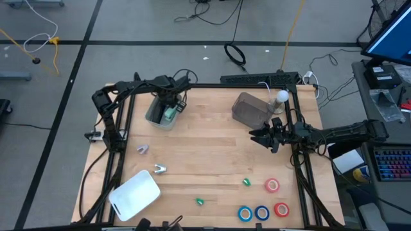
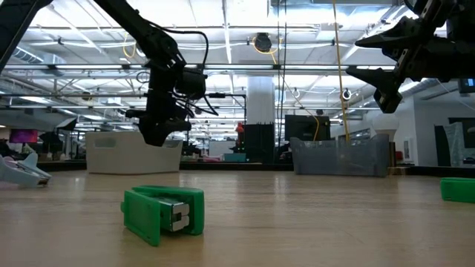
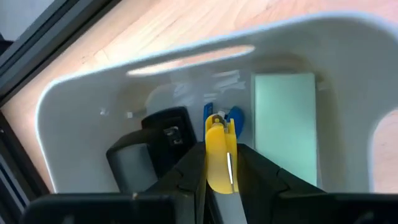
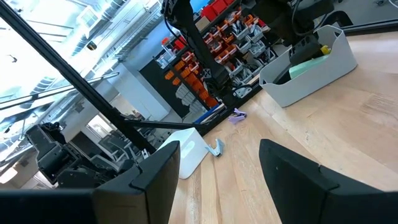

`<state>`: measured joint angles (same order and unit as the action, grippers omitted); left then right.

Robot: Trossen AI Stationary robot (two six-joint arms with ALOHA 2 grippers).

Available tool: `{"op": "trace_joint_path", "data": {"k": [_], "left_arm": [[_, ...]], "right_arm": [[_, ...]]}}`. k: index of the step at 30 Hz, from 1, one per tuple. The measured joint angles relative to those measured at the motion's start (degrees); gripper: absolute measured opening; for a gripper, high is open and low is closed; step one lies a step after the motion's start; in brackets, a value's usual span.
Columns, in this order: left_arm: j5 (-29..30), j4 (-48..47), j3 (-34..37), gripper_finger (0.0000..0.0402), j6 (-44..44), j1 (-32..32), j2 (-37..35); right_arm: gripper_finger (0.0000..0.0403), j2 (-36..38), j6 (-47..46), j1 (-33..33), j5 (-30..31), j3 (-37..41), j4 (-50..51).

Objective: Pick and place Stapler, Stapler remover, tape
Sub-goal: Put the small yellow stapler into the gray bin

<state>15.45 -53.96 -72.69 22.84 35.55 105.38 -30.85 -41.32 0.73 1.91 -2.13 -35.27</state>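
- The left end effector (image 3: 219, 177) hangs directly over the pale bin (image 1: 158, 114) at the counter's (image 1: 205, 160) far left, its fingers closed on a yellow object (image 3: 219, 155), apparently a staple remover or small stapler.
- The yellow piece's long axis runs along the fingers, pointing down into the bin, where a black stapler (image 3: 155, 140) and a pale green block (image 3: 285, 121) already lie; the release looks to be straight below.
- The right end effector (image 1: 266, 136) waits open above the counter, just beside the dark bin (image 1: 247, 109).
- The tape rolls (image 1: 262, 212) lie at the near right edge, toward the camera from the right end effector, which is much the nearer arm.
- A green stapler (image 2: 163, 213) lies on its side near mid-counter.
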Motion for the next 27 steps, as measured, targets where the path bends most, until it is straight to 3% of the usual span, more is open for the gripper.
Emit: {"op": "trace_joint_path", "data": {"k": [17, 27], "left_arm": [[0.1, 1.1, 0.0, 0.0077, -1.6, 0.4, 0.0], [0.3, 1.0, 0.0, 0.0149, -2.5, 0.4, -0.1]], "right_arm": [[0.0212, 0.0, -1.5, 0.0, 0.0, 0.0, 0.0], [0.0212, 0.0, -1.5, 0.0, 0.0, 0.0, 0.0]]}}
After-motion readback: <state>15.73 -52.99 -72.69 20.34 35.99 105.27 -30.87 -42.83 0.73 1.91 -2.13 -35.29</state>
